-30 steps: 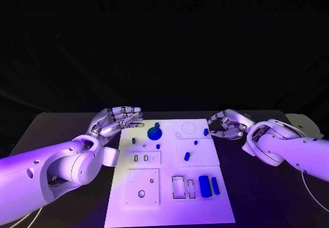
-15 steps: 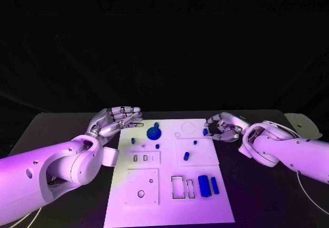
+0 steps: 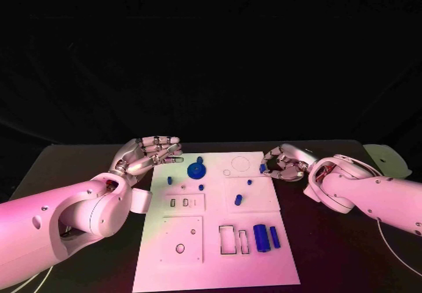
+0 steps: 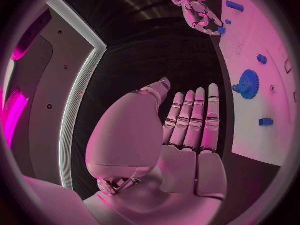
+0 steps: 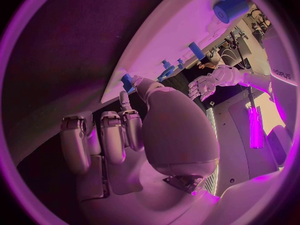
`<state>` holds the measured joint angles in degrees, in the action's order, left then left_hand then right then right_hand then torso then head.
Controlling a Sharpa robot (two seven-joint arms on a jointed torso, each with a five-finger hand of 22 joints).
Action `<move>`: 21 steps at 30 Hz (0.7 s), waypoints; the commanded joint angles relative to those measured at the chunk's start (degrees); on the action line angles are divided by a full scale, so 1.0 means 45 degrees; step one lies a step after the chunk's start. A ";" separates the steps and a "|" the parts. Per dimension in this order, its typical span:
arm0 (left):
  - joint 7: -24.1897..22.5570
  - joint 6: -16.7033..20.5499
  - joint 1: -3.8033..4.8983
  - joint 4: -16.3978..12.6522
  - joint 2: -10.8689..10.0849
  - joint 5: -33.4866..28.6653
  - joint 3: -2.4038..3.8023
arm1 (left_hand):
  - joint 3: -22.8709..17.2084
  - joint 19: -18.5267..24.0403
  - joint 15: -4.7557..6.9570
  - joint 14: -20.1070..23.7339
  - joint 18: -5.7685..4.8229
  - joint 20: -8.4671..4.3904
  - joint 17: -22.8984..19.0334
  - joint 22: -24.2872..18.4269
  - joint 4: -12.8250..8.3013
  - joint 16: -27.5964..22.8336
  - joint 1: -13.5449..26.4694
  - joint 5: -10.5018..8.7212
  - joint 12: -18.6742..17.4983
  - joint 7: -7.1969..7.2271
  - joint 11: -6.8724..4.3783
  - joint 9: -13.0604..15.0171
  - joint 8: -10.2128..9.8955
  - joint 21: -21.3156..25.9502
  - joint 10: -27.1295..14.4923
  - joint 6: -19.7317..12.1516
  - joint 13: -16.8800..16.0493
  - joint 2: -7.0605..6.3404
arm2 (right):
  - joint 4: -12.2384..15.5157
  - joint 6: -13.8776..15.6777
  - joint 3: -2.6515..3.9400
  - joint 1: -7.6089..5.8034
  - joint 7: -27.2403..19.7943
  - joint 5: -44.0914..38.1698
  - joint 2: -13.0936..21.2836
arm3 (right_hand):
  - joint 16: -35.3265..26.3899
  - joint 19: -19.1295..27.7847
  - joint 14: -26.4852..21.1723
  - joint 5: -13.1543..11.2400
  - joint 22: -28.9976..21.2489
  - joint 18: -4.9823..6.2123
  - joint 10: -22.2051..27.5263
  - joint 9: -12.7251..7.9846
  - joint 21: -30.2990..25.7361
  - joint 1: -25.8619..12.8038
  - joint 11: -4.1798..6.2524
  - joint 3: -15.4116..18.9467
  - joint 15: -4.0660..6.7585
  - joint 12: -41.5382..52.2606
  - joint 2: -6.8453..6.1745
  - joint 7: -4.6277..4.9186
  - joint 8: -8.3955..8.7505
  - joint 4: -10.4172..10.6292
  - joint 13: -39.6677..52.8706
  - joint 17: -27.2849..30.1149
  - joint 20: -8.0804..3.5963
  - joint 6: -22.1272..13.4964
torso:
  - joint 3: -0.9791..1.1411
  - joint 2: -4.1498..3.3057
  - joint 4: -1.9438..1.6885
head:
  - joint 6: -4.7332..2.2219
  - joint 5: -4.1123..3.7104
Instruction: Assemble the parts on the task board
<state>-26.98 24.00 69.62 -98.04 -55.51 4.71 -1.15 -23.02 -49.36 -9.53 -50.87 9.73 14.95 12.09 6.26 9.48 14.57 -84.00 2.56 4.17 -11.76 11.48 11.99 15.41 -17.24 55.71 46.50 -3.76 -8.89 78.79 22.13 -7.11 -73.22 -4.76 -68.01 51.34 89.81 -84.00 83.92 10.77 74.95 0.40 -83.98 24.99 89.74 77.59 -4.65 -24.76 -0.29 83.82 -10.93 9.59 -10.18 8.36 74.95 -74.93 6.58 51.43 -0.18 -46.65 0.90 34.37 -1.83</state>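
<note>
We see the board (image 3: 215,244) in the middle of the worktop (image 3: 71,165), with blue parts scattered on it — a gear (image 3: 197,171) near its far left corner, two bars (image 3: 267,236) by its right edge. The left robot hand (image 3: 147,154) hovers off the board's far left corner, fingers straight and together, grasping nothing. The right robot hand (image 3: 283,163) sits at the far right edge, fingers curled by a small peg (image 3: 263,168) — we cannot tell whether it grips it.
</note>
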 commanded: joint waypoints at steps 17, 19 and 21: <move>-0.0104 -0.0209 0.0012 -0.0026 0.0018 -0.0014 0.0010 | -0.0058 -0.0039 0.0031 0.0061 0.0161 0.0054 0.0021 -0.0019 0.0004 -0.0065 0.0100 0.0060 -0.0046 -0.0641 0.0038 -0.0015 -0.0095 0.0031 0.0055 -0.0009 0.0006 -0.0022 | -0.0131 -0.0223 -0.0007 0.0098 0.0191 -0.0132 -0.0230 | 0.0043 -0.1333 0.1352 -0.0146 0.3345 -0.0088 -0.0363 0.0025 0.0058 -0.0029 -0.0002 -0.0088 0.0023 0.0058 0.0074 -0.0026 -0.0068 -0.0028 0.2308 -0.3349 -0.0045 0.0138 | 0.0003 -0.0009 0.0004 | 0.0041 0.0019; -0.0101 -0.0215 0.0012 -0.0029 0.0015 -0.0014 0.0010 | -0.0058 -0.0039 0.0031 0.0061 0.0161 0.0054 0.0021 -0.0019 0.0004 -0.0065 0.0100 0.0060 -0.0046 -0.0641 0.0038 -0.0015 -0.0095 0.0031 0.0055 -0.0009 0.0006 -0.0022 | -0.0149 -0.0205 -0.0007 0.0101 0.0197 -0.0133 -0.0247 | 0.0043 -0.1333 0.1352 -0.0146 0.3345 -0.0088 -0.0363 0.0025 0.0058 -0.0029 -0.0002 -0.0088 0.0023 0.0058 0.0074 -0.0026 -0.0068 -0.0028 0.2308 -0.3349 -0.0045 0.0138 | -0.0001 -0.0012 -0.0001 | 0.0033 0.0014; -0.0097 -0.0220 0.0012 -0.0034 0.0011 -0.0014 0.0010 | -0.0058 -0.0039 0.0031 0.0061 0.0161 0.0054 0.0021 -0.0019 0.0004 -0.0065 0.0100 0.0060 -0.0046 -0.0641 0.0038 -0.0015 -0.0095 0.0031 0.0055 -0.0009 0.0006 -0.0022 | -0.0161 -0.0171 -0.0007 0.0104 0.0210 -0.0134 -0.0260 | 0.0043 -0.1333 0.1352 -0.0179 0.3345 -0.0088 -0.0393 0.0028 0.0058 -0.0062 -0.0002 -0.0108 0.0022 0.0097 0.0126 -0.0025 -0.0071 -0.0002 0.2338 -0.3349 -0.0047 0.0172 | 0.0005 -0.0010 -0.0001 | 0.0044 0.0022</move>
<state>-26.92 24.00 69.62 -98.06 -55.54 4.71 -1.15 -23.02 -49.35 -9.53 -50.87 9.72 14.95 12.13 6.26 9.48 14.57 -84.00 2.56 4.16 -11.76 11.48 12.00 15.18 -17.24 55.71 46.50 -3.76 -8.89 78.10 22.03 -7.12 -72.82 -4.10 -68.07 50.24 89.81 -84.00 83.92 10.16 74.93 0.39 -83.98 25.04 89.74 77.35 -4.65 -24.98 -0.29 84.07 -10.69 9.51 -10.18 8.29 74.93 -74.92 6.58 51.71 -0.16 -46.70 0.90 34.55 -1.75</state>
